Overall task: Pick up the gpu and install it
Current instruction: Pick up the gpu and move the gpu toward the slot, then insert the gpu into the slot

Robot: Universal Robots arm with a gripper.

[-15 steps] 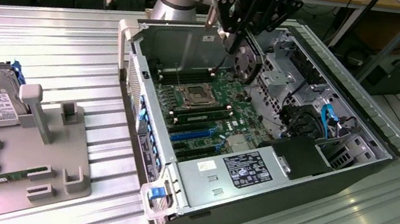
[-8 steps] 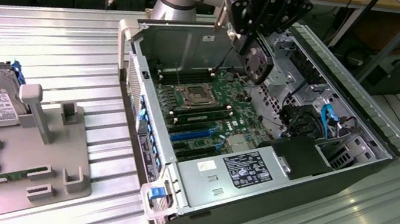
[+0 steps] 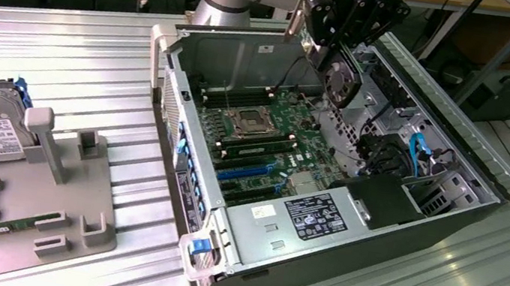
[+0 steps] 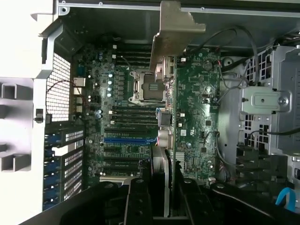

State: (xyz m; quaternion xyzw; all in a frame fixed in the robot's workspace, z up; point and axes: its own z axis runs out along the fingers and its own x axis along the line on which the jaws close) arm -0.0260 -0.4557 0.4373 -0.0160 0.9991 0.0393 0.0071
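Claw (image 3: 338, 49) clamped on the gpu (image 3: 342, 84), and we see it hanging on edge over the open case (image 3: 233, 52), upper centre of the exterior view.

The end effector (image 4: 164, 190) clamps the gpu (image 4: 194, 117) edge-on, its silver bracket (image 4: 173, 28) at twelve o'clock; the CPU socket (image 4: 147, 89) on the motherboard (image 4: 117, 140) lies around eleven o'clock.

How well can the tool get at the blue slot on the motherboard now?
Probably yes: the case lies open, the tool holds the gpu over the motherboard, and nothing covers the blue slot.
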